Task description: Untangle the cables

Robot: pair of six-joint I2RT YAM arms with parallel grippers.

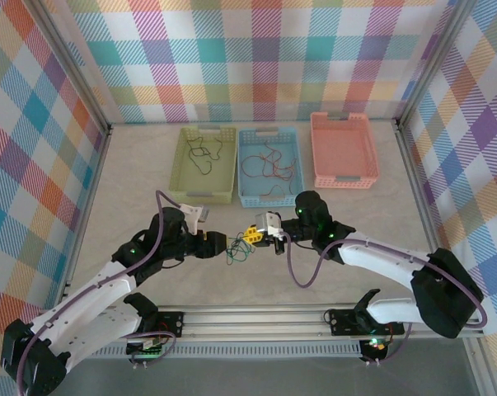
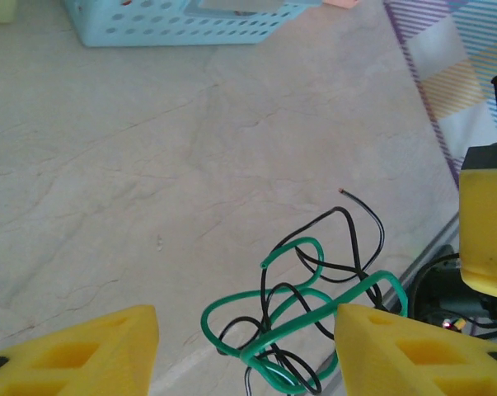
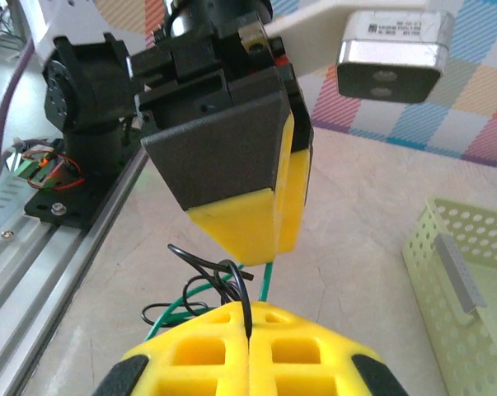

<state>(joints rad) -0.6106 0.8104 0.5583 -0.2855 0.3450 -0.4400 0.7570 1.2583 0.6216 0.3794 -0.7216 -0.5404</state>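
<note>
Loosely, cables (image 2: 302, 330) lie between left fingers (image 2: 396, 355).

1. The top external camera looks steeply down from above and behind the arm bases (image 1: 153, 318), far enough to take in the whole table (image 1: 141, 177) and the blue basket (image 1: 269, 200).
2. The left wrist camera sits low and close, facing over the left fingers (image 2: 83, 355) toward that basket.
3. The right wrist camera, equally close, faces over the right fingers (image 3: 199, 355) at the left fingers.
4. All three share the cables (image 2: 306, 301).
</note>
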